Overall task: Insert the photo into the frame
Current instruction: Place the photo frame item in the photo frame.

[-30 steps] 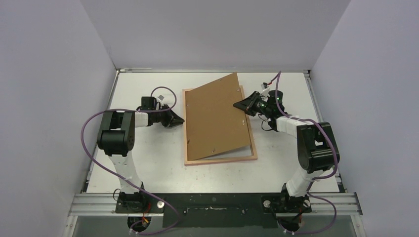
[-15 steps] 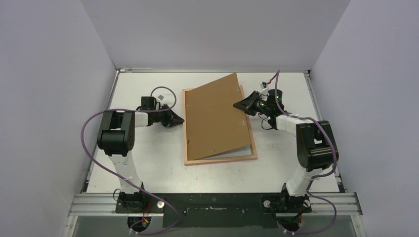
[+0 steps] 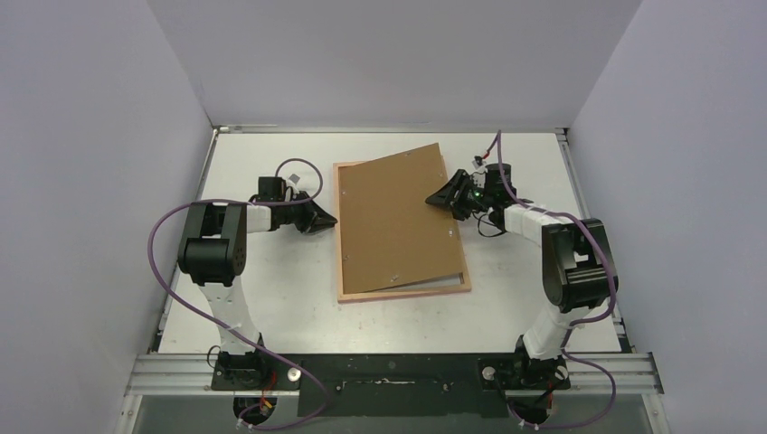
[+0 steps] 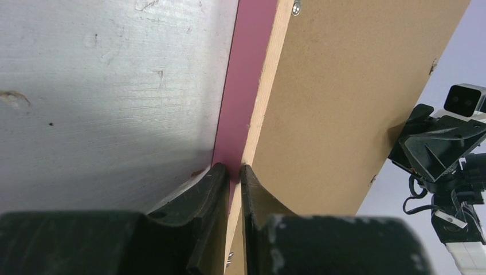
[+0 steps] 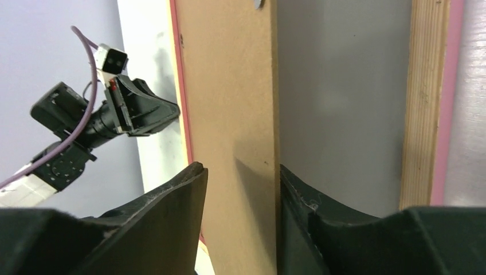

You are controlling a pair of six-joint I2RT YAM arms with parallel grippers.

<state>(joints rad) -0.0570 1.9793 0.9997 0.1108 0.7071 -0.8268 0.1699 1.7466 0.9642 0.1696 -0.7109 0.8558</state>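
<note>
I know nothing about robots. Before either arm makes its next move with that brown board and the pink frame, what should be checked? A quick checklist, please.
1. Is the frame held steady? The left gripper is shut on its left rail. Ok.
2. Is the frame's wood-coloured back facing up on the table? Ok.
3. Is the backing panel square in the frame? It lies skewed, with its far right corner past the frame's far rail. Not ok.
4. Does the right gripper hold the panel? Its fingers stand apart at the panel's right edge. Not ok.
5. Is the photo in place? It is not visible, because the panel covers the opening. Cannot tell.
</note>
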